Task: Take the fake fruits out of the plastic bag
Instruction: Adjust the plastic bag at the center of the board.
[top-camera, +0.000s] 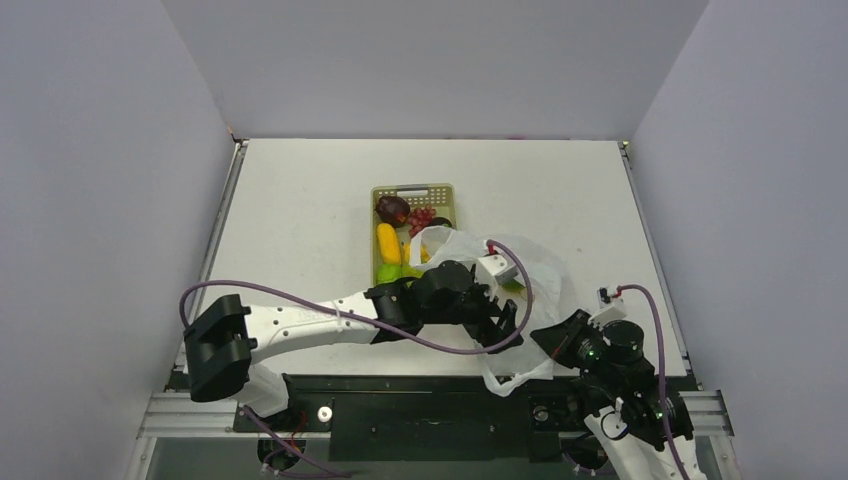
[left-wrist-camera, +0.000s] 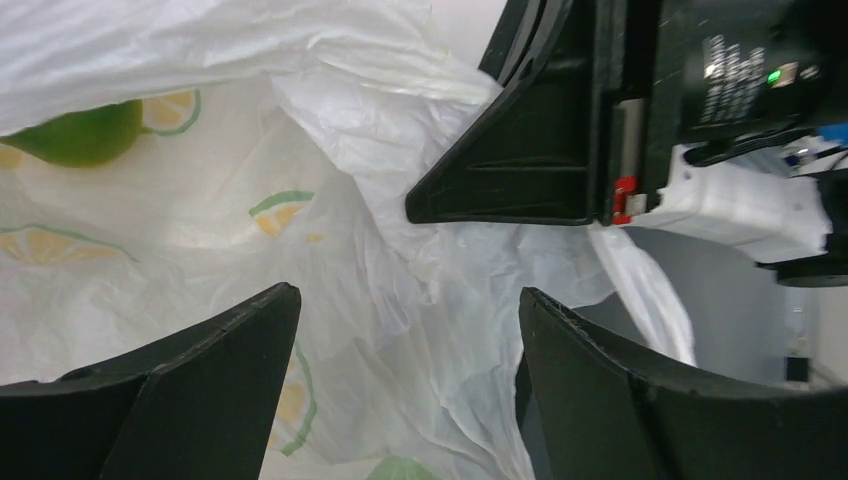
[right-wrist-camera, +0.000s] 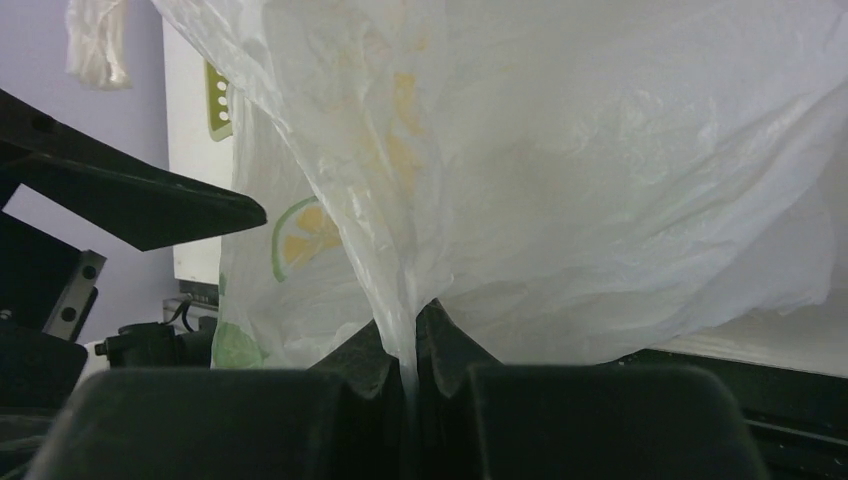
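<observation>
The white plastic bag (top-camera: 537, 268) with lemon prints lies crumpled at the front right of the table, and one end hangs over the front edge. My right gripper (top-camera: 556, 338) is shut on a fold of the bag (right-wrist-camera: 560, 150), pinched between its jaws (right-wrist-camera: 410, 345). My left gripper (top-camera: 503, 326) is open, and its fingers straddle loose bag film (left-wrist-camera: 405, 300) without gripping it. A green round fruit (left-wrist-camera: 85, 135) shows among the bag's folds at the upper left of the left wrist view. A dark maroon fruit (top-camera: 392, 209) lies in the basket.
The yellow-green slotted basket (top-camera: 440, 190) stands behind the bag and holds a yellow fruit (top-camera: 388, 242), a green fruit (top-camera: 390, 272) and red grapes (top-camera: 422, 216). The right gripper's finger (left-wrist-camera: 520, 160) is close in front of my left gripper. Grey walls enclose the table.
</observation>
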